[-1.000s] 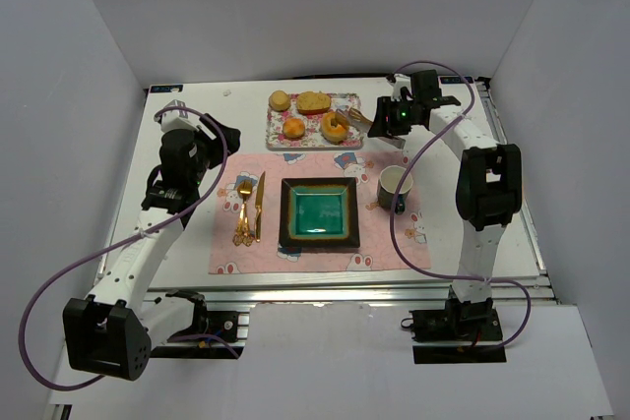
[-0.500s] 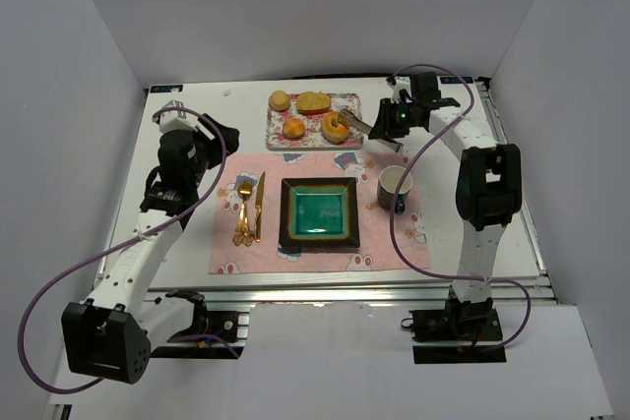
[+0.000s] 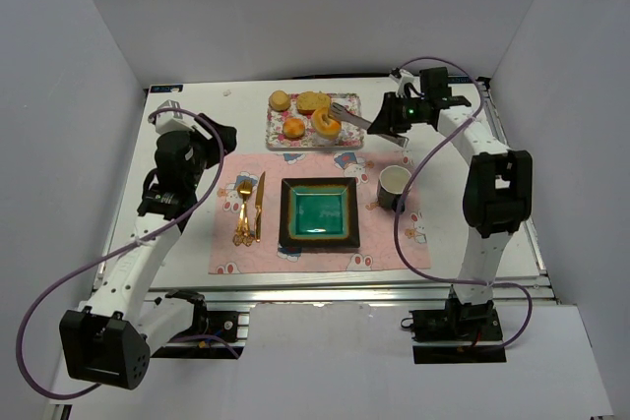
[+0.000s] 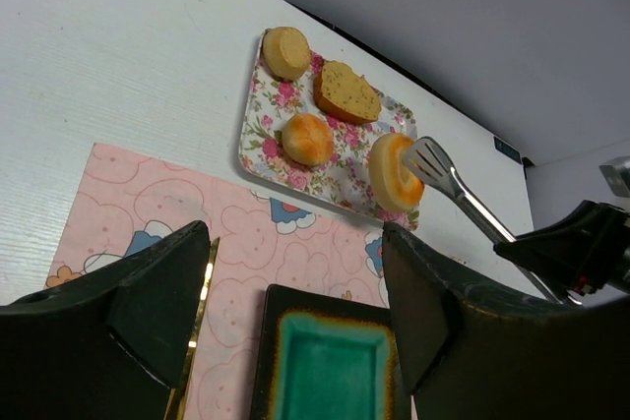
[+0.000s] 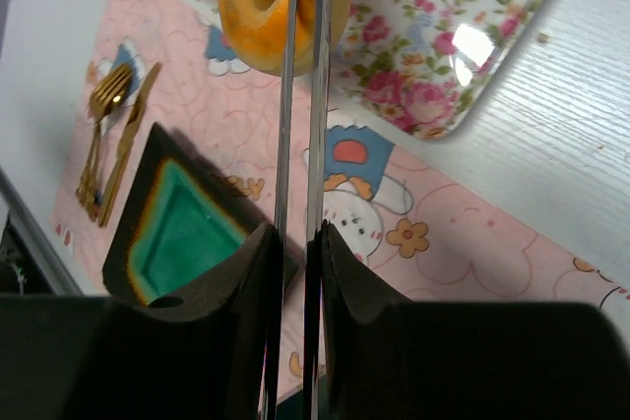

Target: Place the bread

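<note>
Right wrist view shows the right gripper (image 5: 295,268) with its jaws closed on the two arms of long metal tongs (image 4: 428,157). The tongs' tips pinch the golden-orange ring-shaped bread (image 5: 246,17), held on edge. From the left wrist, the bread is over the right end of the flower-patterned rectangular tray (image 4: 258,110); whether it touches the tray is hard to tell. The left gripper (image 4: 293,243) hangs above the pink cartoon placemat (image 4: 128,213) on the white tabletop (image 4: 98,66), jaws apart and empty.
</note>
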`<state>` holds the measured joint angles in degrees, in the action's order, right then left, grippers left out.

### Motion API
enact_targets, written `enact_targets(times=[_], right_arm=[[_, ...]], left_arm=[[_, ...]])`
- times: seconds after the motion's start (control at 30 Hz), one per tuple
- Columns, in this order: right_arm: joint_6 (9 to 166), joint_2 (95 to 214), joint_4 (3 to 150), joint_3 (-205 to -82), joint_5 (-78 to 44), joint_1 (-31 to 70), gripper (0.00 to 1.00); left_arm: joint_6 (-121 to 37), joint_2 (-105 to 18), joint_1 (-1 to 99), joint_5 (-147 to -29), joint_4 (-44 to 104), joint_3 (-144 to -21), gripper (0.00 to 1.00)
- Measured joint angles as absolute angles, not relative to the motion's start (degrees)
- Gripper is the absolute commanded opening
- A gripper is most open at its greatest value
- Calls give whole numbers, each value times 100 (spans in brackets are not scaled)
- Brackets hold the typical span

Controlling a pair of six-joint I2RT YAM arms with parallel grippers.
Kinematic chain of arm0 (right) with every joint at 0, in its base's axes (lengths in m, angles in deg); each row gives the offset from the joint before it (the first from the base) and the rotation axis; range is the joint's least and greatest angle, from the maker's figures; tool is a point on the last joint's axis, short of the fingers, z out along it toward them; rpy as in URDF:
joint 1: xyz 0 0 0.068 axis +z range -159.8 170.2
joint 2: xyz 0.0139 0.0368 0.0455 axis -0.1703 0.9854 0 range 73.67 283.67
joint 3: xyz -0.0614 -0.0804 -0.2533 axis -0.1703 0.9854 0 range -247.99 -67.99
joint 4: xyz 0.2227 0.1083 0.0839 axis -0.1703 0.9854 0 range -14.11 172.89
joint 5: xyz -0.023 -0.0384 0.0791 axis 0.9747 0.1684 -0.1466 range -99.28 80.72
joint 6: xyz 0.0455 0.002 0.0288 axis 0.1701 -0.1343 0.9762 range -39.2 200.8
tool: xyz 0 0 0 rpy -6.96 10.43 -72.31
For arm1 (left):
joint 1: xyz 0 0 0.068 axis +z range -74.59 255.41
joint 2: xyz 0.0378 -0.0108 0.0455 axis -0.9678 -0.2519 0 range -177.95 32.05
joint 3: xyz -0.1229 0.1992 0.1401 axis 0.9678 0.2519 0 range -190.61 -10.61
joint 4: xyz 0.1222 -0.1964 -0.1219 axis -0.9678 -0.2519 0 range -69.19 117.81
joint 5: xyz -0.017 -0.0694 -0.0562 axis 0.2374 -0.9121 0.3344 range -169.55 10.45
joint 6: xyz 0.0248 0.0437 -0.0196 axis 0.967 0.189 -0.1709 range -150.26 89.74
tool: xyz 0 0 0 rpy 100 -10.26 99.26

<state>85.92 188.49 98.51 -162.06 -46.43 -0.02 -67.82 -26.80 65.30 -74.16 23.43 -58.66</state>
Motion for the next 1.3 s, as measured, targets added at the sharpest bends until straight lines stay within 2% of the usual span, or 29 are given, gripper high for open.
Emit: enact_targets(times=[0.2, 0.43, 0.63, 0.87, 0.93, 1.03, 1.17, 1.23, 1.3], right_arm=[[7766, 17888, 9947, -15587, -5268, 26, 0], [6015, 16552, 10867, -14599, -5648, 361, 0], [5069, 15761, 11413, -13633, -5320, 806, 0], [4870, 15612, 11479, -13130, -4754, 1001, 0], [4841, 15617, 11479, -13108, -4638, 1034, 3], [4785, 15641, 11448, -13111, -4534, 1062, 12], [4728, 15700, 11437, -13111, -4450, 1091, 30], [4712, 15719, 11440, -13111, -4422, 1091, 34], [4712, 15730, 11440, -13113, -4411, 1095, 43]], left_arm=[[-6782, -2558, 6530, -7408, 2351, -5796, 80], [-6775, -2420, 6530, -7397, 2351, -5671, 80], [-6758, -2308, 6530, -7399, 2354, -5536, 80], [-6756, -2199, 6530, -7405, 2356, -5426, 80], [-6756, -2169, 6530, -7408, 2349, -5409, 81], [-6758, -2105, 6530, -7410, 2351, -5402, 81], [-6762, -1970, 6530, -7408, 2351, -5311, 81], [-6775, -1915, 6530, -7408, 2356, -5260, 81], [-6782, -1871, 6530, -7403, 2343, -5212, 81]])
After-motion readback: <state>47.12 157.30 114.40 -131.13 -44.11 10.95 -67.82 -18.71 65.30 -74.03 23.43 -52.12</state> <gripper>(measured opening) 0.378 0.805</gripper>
